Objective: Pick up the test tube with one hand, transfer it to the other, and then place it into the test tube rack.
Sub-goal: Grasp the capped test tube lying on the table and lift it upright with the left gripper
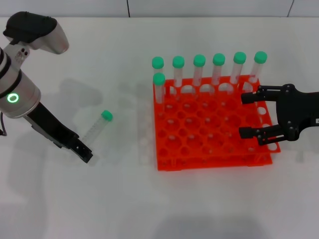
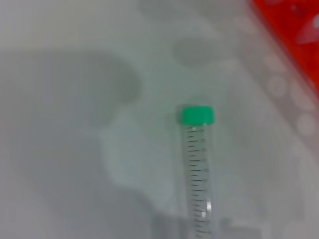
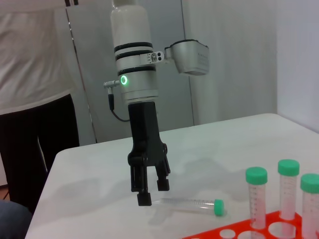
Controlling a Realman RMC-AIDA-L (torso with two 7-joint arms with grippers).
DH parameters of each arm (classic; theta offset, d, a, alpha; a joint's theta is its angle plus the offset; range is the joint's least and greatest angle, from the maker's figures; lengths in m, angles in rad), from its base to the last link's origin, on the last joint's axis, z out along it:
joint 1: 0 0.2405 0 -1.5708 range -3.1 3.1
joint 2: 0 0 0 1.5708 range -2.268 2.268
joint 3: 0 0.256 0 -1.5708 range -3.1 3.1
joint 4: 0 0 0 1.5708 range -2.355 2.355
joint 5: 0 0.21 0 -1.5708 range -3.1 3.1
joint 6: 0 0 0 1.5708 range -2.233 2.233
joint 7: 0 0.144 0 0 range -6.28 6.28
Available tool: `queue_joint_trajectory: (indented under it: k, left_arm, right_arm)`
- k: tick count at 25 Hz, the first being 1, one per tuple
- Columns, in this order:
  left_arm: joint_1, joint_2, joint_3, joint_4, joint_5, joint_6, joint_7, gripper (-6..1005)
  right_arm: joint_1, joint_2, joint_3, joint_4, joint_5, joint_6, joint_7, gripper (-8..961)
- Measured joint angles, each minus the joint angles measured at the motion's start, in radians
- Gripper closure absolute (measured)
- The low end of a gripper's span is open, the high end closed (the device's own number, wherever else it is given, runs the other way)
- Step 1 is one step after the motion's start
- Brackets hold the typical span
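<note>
The test tube lies flat on the white table, at about 9 o'clock from the test tube rack and well apart from it. Its green cap points toward 1 o'clock in the head view. In the left wrist view the tube's lower end is cut off by the frame edge, and only a red corner of the rack shows there.

The left gripper hangs at the tube's uncapped end, at about 7 o'clock from it. In the head view its fingers overlap each other, so the gap is hard to read there. The right wrist view shows this gripper better: the fingers stand wide apart, with the tips just above the table beside the tube's bottom end. They hold nothing, and I cannot tell whether one tip touches the tube.

The right gripper is over the rack's right edge, at about 3 o'clock. Its fingers are spread wide and empty.

Seven other green-capped tubes stand upright in the rack's far rows.
</note>
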Motion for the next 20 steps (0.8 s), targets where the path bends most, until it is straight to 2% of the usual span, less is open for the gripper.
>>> queue_joint_trajectory:
  k: [6,16,20]
  left_arm:
    - [0.004,-0.011,0.001,-0.009,0.042,-0.042,-0.010,111]
    - [-0.009,-0.019,0.007,-0.034,0.046,-0.064,-0.011,303]
    - [-0.018,-0.022,0.042,-0.037,0.047,-0.062,-0.033,375]
  right_arm:
    - [-0.009,0.001,0.000,0.002,0.000,0.002,-0.004,84]
    - [-0.013,0.002,0.000,0.000,0.000,0.006,-0.005,83]
    - [-0.011,0.007,-0.003,-0.002,-0.003,0.013,-0.006,83]
